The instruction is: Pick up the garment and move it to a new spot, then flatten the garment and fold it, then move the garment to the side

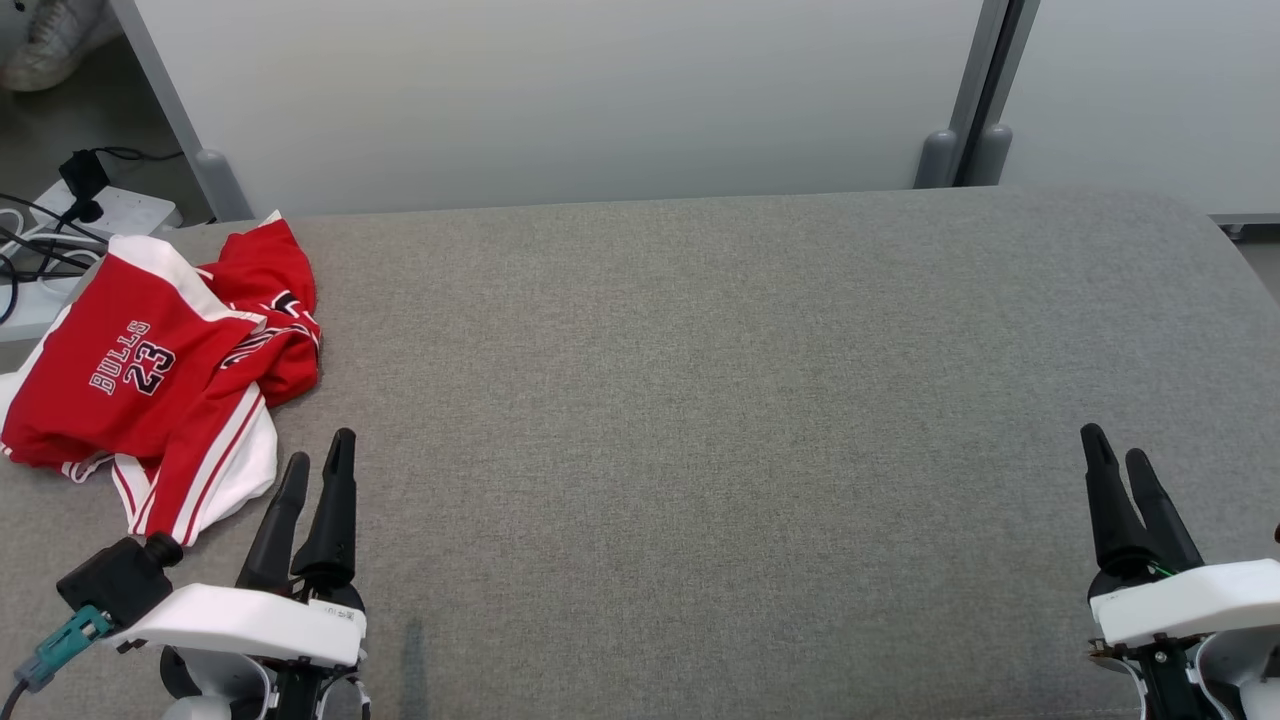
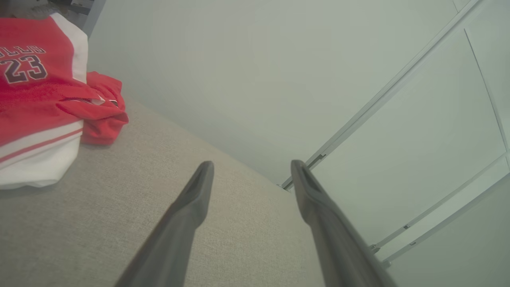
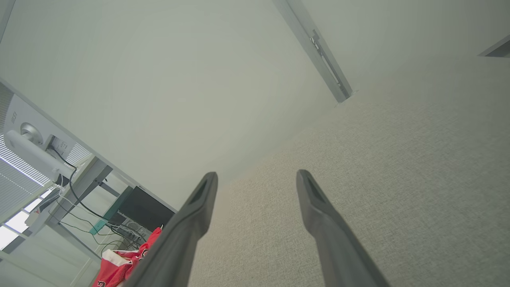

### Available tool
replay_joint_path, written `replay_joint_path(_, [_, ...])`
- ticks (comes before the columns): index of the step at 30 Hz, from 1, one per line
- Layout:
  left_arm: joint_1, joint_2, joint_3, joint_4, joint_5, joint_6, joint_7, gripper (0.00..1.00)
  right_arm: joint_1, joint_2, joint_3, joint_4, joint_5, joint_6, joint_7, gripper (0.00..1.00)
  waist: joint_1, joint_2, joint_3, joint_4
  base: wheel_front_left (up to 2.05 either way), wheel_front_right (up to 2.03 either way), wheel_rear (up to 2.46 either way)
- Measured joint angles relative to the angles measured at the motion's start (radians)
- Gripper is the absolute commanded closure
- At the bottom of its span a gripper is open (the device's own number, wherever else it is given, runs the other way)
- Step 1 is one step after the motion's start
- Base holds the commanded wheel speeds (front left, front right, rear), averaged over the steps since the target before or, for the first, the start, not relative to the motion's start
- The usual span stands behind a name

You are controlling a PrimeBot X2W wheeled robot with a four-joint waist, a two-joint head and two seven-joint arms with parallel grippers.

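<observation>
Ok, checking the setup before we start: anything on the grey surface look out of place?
Only the red jersey: it lies crumpled, folded over itself, at the left end of the grey surface. The left gripper and right gripper are clear of it, jaws open.

Evenly and softly lit, bright throughout. Sharp in the head view, with only a thin shadow under the garment [image 1: 150,380] on the tabletop [image 1: 700,400]. Hazy and washed pale in both wrist views, bowed at the edges, blown out at the window [image 3: 10,235].
</observation>
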Motion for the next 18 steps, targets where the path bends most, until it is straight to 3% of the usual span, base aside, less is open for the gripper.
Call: replay_joint_path(18, [0.000,0.049,-0.088,0.051,0.258,0.081,-0.048,0.00,0.036,0.012,0.017,0.051,-0.273,0.000,-0.053,0.00,0.0000,0.0000,0.000,0.000,0.00,0.00,0.00])
